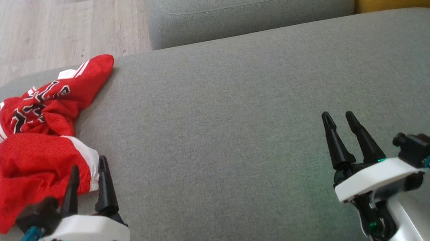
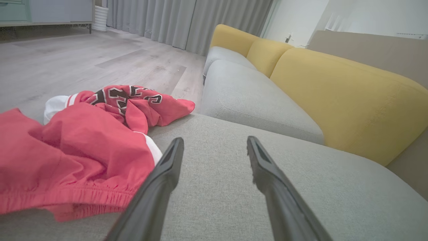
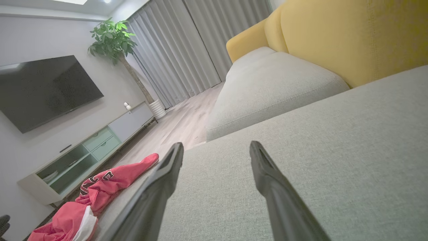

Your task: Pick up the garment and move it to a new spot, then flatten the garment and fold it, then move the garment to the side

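While the left gripper [image 1: 88, 164] hung spread and empty over the grey seat cushion [image 1: 238, 114], the crumpled red garment [image 1: 39, 155] lay just beside its fingertips, on the cushion's left end. The right gripper [image 1: 337, 115], likewise spread and empty, stood well apart from the garment. Farther back, a red fold reached the cushion's far edge.

A broad grey woven-fabric sofa cushion [image 1: 257, 104] carries a crumpled red-and-white garment [image 1: 35, 155] at its far-left edge.
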You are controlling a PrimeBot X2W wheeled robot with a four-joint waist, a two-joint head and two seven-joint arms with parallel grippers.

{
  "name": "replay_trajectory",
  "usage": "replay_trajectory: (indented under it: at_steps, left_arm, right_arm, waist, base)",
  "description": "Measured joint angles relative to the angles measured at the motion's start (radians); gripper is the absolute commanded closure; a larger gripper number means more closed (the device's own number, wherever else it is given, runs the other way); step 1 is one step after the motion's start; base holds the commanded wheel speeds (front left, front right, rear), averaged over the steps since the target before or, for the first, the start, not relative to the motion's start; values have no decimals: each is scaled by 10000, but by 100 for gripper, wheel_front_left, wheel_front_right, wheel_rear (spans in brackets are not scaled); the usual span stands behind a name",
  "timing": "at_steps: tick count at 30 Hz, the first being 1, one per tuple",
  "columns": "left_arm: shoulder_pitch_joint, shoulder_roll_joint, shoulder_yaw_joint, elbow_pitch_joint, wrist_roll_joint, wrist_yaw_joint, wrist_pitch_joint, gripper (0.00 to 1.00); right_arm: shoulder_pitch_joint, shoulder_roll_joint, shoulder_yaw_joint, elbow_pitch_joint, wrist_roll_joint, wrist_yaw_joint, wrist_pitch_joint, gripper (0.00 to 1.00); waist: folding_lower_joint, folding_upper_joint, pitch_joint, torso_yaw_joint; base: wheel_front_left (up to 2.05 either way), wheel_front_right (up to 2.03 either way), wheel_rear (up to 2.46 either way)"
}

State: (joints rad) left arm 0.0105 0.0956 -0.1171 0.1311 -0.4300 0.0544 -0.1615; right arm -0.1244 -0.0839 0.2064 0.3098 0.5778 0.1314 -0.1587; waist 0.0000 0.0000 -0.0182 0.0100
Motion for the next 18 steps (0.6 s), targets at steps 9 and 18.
replay_trajectory:
  at_steps: [9, 18]
  left_arm:
    - [3, 27, -48, -94, 1053, 50, -255, 0]
    - [4, 52, -96, -201, 2150, 92, -495, 0]
  right_arm:
    - [-115, 6, 17, 15, -1016, 0, -255, 0]
    - [-121, 23, 33, 96, -2077, 0, -531, 0]
  waist:
    - [0, 0, -30, -11]
    - [0, 0, -55, -58]
  base:
    - [0, 0, 0]
    - [0, 0, 0]
